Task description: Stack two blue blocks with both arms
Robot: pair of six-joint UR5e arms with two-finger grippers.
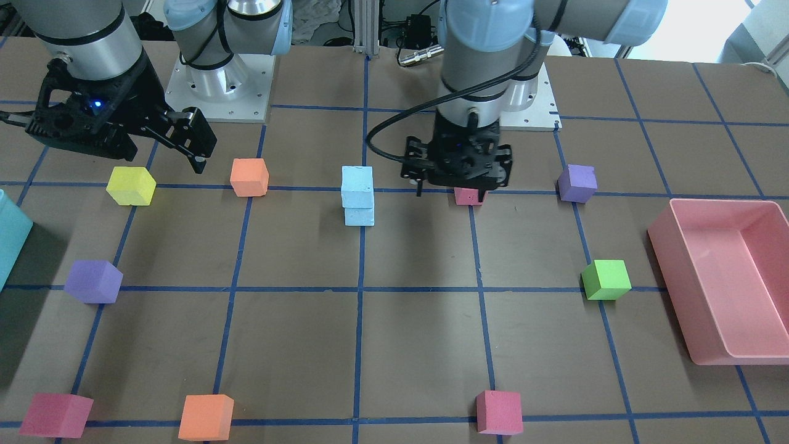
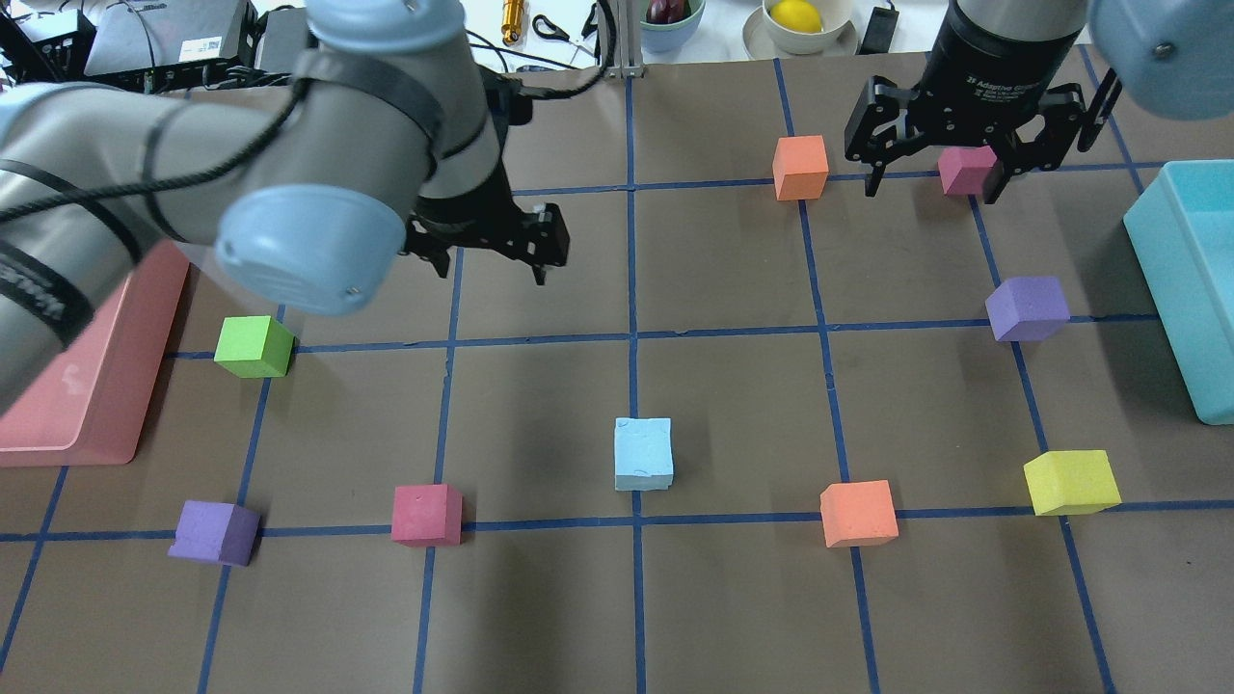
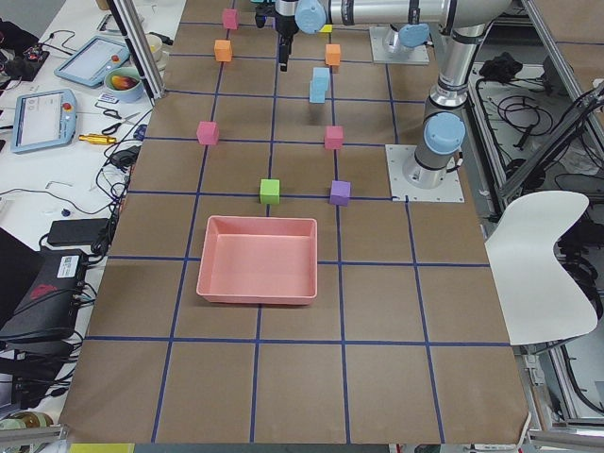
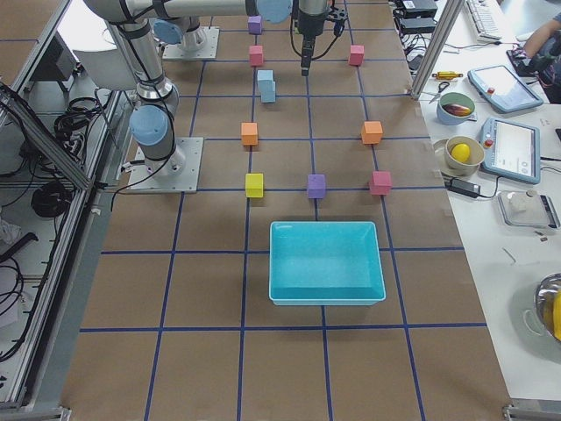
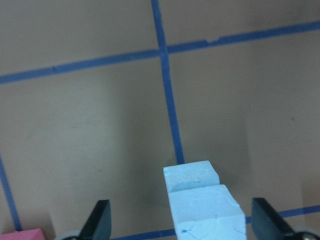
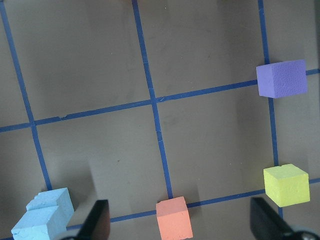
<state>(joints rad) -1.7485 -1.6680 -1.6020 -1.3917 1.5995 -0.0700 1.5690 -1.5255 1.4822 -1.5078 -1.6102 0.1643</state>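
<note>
Gaping, left pincer (image 2: 490,270) and right pincer (image 2: 932,190) hang apart from stacked blue blocks (image 1: 358,188).

Blue block (image 2: 644,453) mid-table, untouched; left hand (image 2: 494,268) and right hand (image 2: 933,183) spread wide, well apart from it.

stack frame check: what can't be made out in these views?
Lower light-blue foam block: overhead view, hidden under the upper light-blue foam block.
Pink foam cube: front-facing view, mostly hidden behind the left gripper.
Teal plastic bin: front-facing view, cut off by the left edge.
Pink plastic tray: overhead view, partly behind the left arm.
</note>
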